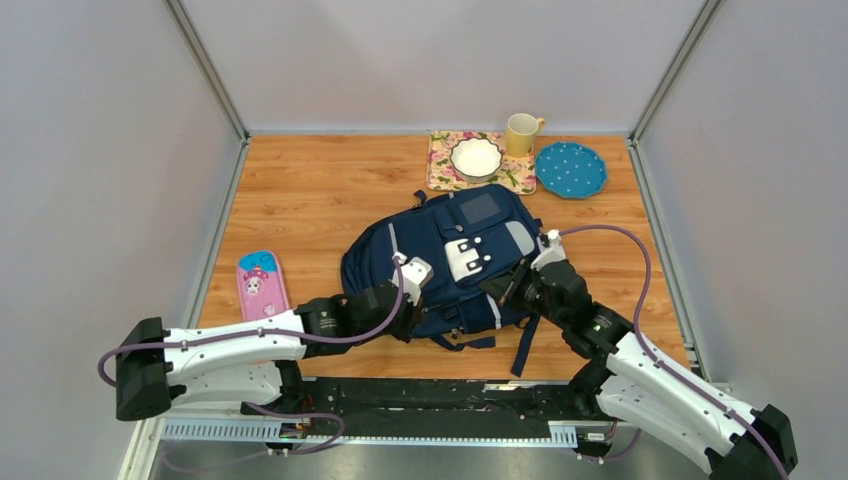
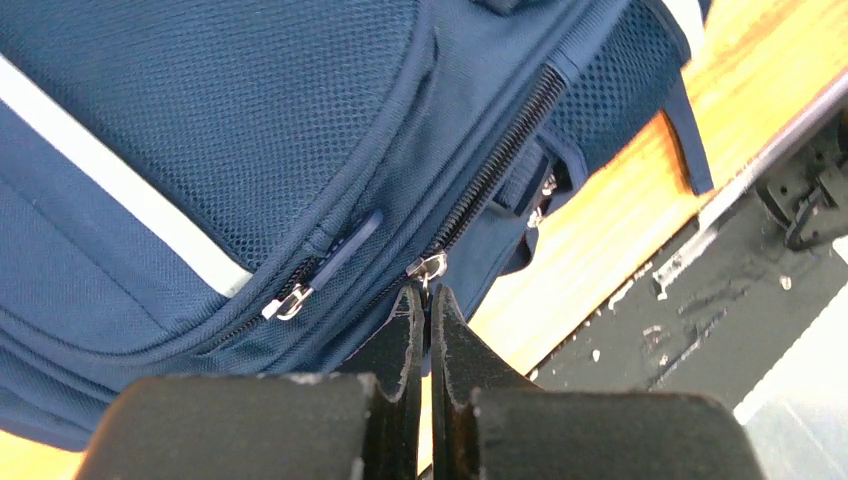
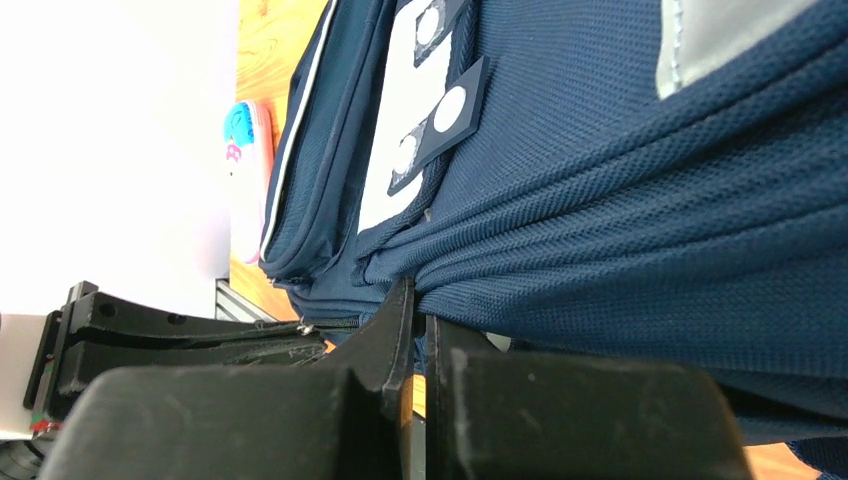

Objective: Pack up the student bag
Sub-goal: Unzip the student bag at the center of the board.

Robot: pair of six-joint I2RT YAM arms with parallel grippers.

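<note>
The student bag [image 1: 450, 250], a navy blue backpack with grey stripes and a white dotted patch, lies flat in the middle of the wooden table. My left gripper [image 1: 414, 310] is at its near left edge. In the left wrist view it [image 2: 427, 292] is shut on the silver zipper pull [image 2: 430, 267] of a long black zipper. My right gripper [image 1: 498, 290] is at the bag's near right side. In the right wrist view it [image 3: 418, 300] is shut on a bunched fold of the bag's fabric [image 3: 600, 250]. A pink pencil case [image 1: 262, 285] lies left of the bag.
A floral mat [image 1: 440, 172] with a white bowl [image 1: 476, 157], a yellow mug [image 1: 521, 133] and a blue dotted plate [image 1: 570, 169] stand at the back. A second zipper pull [image 2: 290, 301] sits on the front pocket. Straps [image 1: 525, 345] trail toward the near edge. Grey walls enclose the table.
</note>
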